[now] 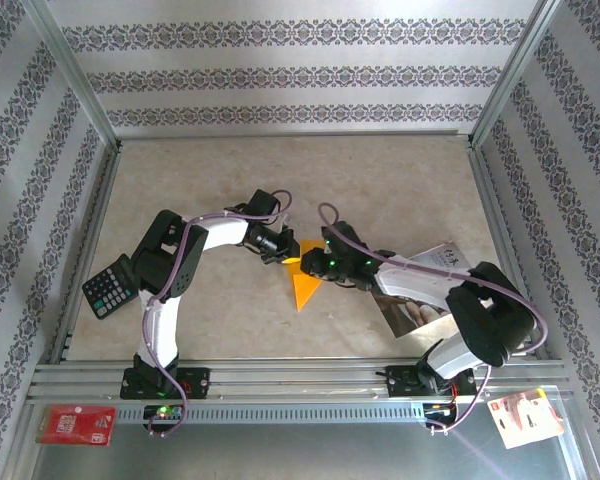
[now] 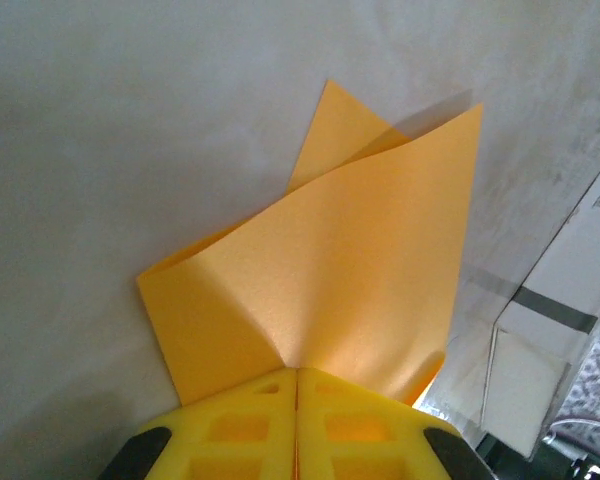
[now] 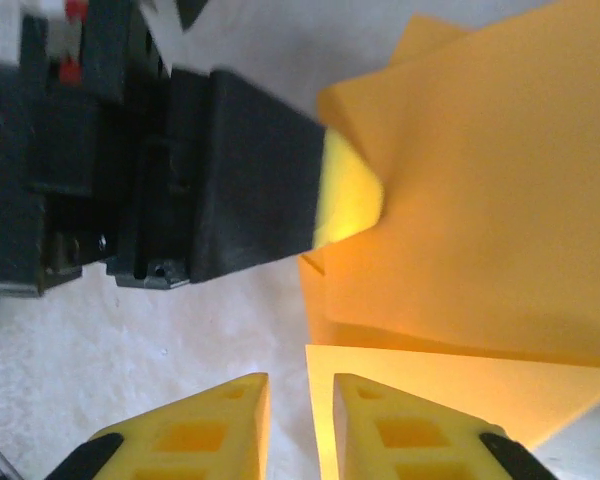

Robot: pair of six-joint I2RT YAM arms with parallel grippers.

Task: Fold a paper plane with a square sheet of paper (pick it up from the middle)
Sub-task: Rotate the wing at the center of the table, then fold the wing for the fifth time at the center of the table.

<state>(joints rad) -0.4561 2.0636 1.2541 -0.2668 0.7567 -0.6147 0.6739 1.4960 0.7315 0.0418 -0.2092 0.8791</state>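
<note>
Paper [image 1: 304, 286] | left gripper [image 2: 296, 378] pinching it | right gripper [image 3: 301, 388] jaws slightly apart | photo sheet [image 1: 406, 315] under right arm

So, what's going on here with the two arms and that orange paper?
Two robot arms are meeting over a partly folded orange sheet of paper in the middle of the table. The left claw is shut on the paper's edge, pinching its layers together. The right claw sits close beside it with its jaws slightly apart and a paper edge in the gap. The sheet has a few creases and loose flaps, and it is not yet a plane.
</note>
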